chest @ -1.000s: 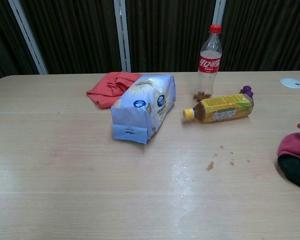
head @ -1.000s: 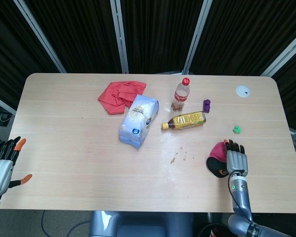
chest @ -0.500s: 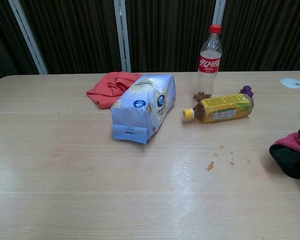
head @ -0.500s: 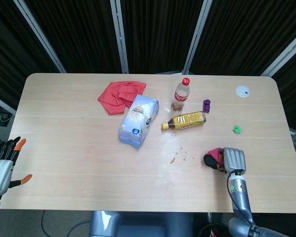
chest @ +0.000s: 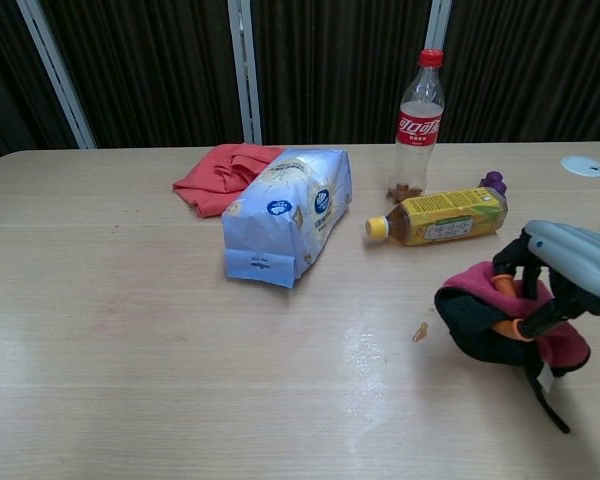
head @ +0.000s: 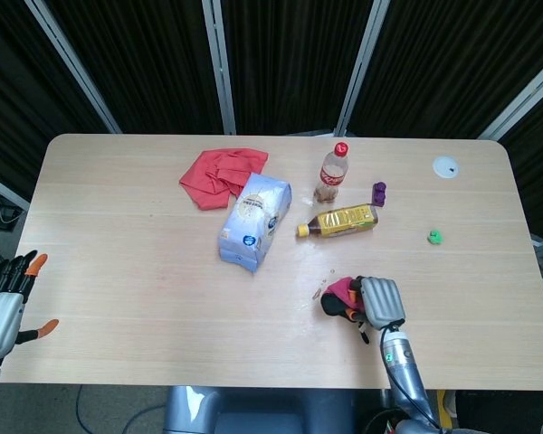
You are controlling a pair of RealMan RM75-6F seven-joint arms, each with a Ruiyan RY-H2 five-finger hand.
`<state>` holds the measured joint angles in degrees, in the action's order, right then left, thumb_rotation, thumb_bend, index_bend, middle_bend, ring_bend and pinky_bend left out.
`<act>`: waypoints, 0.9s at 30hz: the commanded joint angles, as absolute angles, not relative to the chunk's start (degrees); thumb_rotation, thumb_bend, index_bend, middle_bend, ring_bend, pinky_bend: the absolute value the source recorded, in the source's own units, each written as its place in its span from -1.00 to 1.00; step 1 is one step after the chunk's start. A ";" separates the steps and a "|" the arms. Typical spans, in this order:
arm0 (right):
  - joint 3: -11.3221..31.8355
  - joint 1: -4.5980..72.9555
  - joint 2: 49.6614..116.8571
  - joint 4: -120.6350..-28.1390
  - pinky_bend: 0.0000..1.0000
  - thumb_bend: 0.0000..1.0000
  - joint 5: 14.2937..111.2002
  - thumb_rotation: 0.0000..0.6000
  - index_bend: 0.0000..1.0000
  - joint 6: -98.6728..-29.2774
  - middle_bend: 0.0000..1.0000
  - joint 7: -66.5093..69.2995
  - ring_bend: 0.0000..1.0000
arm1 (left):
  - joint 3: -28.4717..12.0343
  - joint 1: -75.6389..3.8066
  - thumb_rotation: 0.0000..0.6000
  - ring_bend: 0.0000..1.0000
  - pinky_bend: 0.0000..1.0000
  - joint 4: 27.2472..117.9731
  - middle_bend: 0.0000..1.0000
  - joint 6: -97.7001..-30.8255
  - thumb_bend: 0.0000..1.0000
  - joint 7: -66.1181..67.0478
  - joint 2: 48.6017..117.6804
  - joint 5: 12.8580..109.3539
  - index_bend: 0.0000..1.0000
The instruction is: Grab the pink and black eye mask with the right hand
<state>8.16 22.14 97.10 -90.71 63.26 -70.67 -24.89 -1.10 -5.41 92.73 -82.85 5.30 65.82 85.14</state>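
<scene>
My right hand (chest: pixel 565 275) is clenched around the soft pink and black fabric eye mask (chest: pixel 500 318), fingers (chest: pixel 525 325) curled through the bunched cloth at the right of the chest view. The mask looks lifted clear of the pale wooden table (chest: pixel 130 350): it hangs from my grip and its black strap (chest: pixel 542 395) dangles below. In the head view the same hand (head: pixel 380 301) sits low and right of centre with the mask (head: pixel 339 297) bulging out to its left.

I judge the grab itself done; what may remain is only to keep hold, as nothing here shows a place to put the mask.

My left hand (head: pixel 2 307) hangs at the lower left edge of the head view, off the table, fingers spread and holding nothing.

Just upper left of the mask a few small brown spots (chest: pixel 420 331) and a shiny patch mark the tabletop. Further up lie a yellow tea bottle on its side (chest: pixel 442 217), an upright clear cola bottle with a red cap (chest: pixel 418 125), a white and blue plastic bag (chest: pixel 285 215) and a crumpled red cloth (chest: pixel 220 172). In the head view a small purple object (head: pixel 379 192), a small green one (head: pixel 435 237) and a white disc (head: pixel 445 166) sit toward the upper right. Behind the table hang dark curtains (head: pixel 290 63) crossed by pale metal bars.
</scene>
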 commanded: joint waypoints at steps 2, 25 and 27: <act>7.66 23.18 101.52 -90.79 0.45 -0.39 62.85 1.00 0.53 -70.70 0.35 -27.38 0.13 | -1.20 -5.41 1.00 -1.00 -1.00 92.82 -1.00 -82.85 -1.00 5.28 65.77 84.96 -1.00; 15.50 31.76 117.22 -63.92 0.45 -0.38 58.60 1.00 0.53 -64.96 0.35 -30.22 0.13 | -1.21 -5.52 1.00 -1.00 -1.00 93.05 -1.00 -82.03 -1.00 5.60 65.66 83.94 -1.00; 16.16 31.87 116.80 -62.48 0.45 -0.38 57.67 1.00 0.53 -64.55 0.35 -30.80 0.13 | -1.21 -5.55 1.00 -1.00 -1.00 93.11 -1.00 -81.93 -1.00 5.58 65.60 83.89 -1.00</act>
